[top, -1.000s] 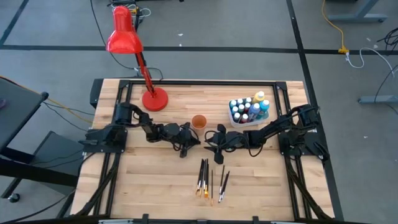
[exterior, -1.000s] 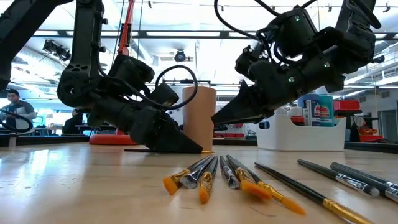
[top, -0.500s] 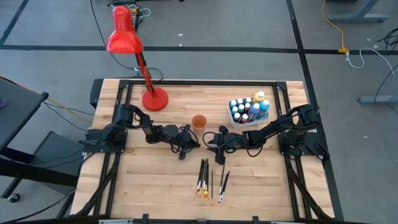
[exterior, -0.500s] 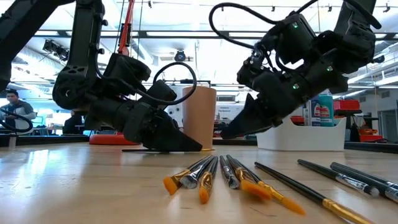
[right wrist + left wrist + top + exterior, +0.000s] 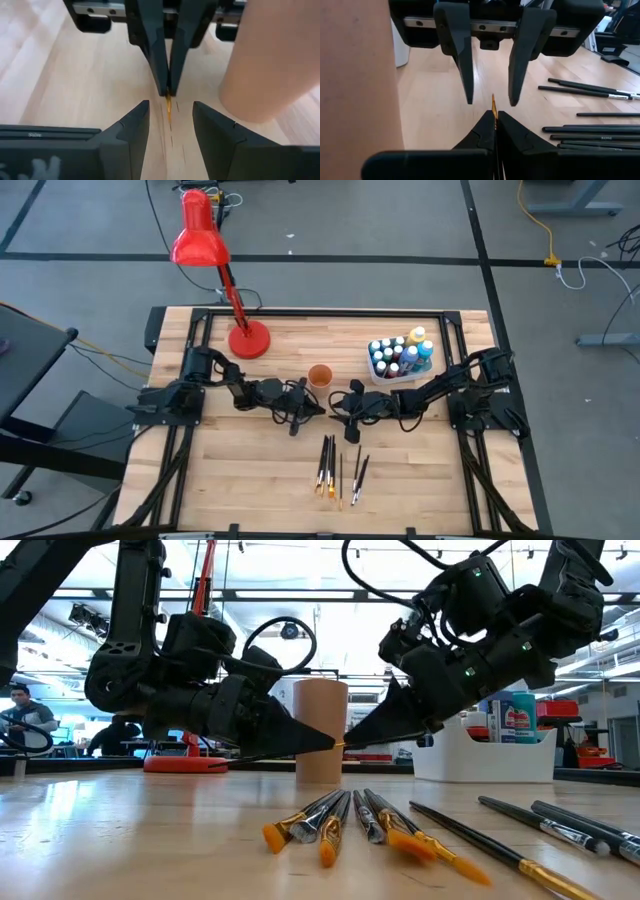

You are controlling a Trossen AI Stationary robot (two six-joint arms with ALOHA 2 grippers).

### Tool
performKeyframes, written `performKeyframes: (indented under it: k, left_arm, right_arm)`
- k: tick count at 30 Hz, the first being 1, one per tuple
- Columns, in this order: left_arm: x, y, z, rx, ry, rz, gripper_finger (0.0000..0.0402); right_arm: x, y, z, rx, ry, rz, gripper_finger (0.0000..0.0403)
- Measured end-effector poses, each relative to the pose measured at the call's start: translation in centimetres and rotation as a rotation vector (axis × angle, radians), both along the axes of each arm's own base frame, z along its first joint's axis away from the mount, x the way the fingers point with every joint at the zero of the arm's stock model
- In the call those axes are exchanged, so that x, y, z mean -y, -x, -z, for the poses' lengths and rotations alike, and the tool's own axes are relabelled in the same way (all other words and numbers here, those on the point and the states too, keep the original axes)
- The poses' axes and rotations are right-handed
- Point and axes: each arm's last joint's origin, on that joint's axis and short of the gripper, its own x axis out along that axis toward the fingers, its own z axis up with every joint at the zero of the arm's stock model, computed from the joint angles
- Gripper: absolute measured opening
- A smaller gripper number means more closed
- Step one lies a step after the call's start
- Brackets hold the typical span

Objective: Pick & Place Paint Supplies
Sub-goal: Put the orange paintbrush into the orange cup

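One paintbrush (image 5: 494,107) pinched in left gripper (image 5: 495,125), facing spread right gripper (image 5: 489,102).

The cup (image 5: 320,376) stands mid-bench, with the tub (image 5: 398,370) of paint bottles (image 5: 400,354) to its right, nearer the back right corner. The lamp (image 5: 247,338) stands toward the back edge, left of the cup. The loose paintbrushes (image 5: 338,467) lie side by side toward the front edge.

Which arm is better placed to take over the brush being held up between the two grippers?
The right. Its gripper is open, fingers either side of the brush tip, which the left gripper pinches shut beside the orange cup.
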Motion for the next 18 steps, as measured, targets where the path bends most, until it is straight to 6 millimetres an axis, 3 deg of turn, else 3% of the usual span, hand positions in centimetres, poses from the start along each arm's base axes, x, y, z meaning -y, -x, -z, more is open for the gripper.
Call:
performKeyframes:
  k: [7,18]
  left_arm:
    - [0.01,-0.06,-0.27,0.025,-0.001,-0.001,0.0010]
    - [0.00,-0.07,-0.32,0.029,0.000,-0.002,0.0010]
  right_arm:
    - [-0.01,0.01,0.02,-0.002,0.000,-0.003,0.0140]
    - [-0.01,-0.02,-0.04,0.002,0.027,-0.016,0.0055]
